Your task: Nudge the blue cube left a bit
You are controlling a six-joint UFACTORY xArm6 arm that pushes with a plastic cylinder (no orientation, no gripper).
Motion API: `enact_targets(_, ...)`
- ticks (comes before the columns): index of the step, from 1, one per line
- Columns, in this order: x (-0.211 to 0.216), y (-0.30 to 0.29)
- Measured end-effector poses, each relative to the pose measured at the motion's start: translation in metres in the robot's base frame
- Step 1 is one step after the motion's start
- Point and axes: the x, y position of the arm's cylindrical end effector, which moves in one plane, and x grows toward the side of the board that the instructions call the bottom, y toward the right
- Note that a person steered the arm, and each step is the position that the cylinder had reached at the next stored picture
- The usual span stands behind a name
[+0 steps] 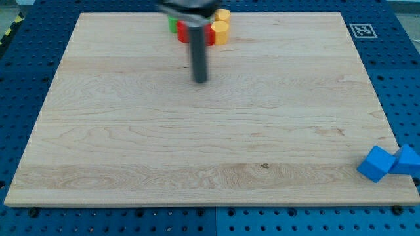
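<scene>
- Sitting at the view's bottom right corner of the wooden board, the blue cube rests close to the board's right edge, turned so that one corner points toward the view's bottom.
- We see a second blue block touching it on the view's right; that one hangs partly over the board's edge and is cut off by the frame, so we cannot tell its full shape.
- We find our tip well apart from both blue blocks, in the upper middle of the board, left of centre; it touches no block.
- We carry no jaws: the rod ends plain and holds nothing, and its shaft runs up from the tip to the view's top, slightly blurred.
- We note a small cluster of blocks at the view's top edge, just behind the rod: a yellow block on the view's right of the shaft, a red block beside it and partly hidden by the shaft, and a green block peeking out on the view's left.
- We cannot make out the shapes of the red and green ones.
- We see a blue pegboard surface around the board, and a black-and-white marker near the view's top right.
</scene>
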Motion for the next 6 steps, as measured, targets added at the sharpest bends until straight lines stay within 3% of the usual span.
enact_targets(1, -0.002, 0.133)
enact_targets(2, 0.022, 0.279)
enact_targets(3, 0.033, 0.314)
enact_targets(5, 0.06, 0.318)
enact_targets(6, 0.122, 0.317)
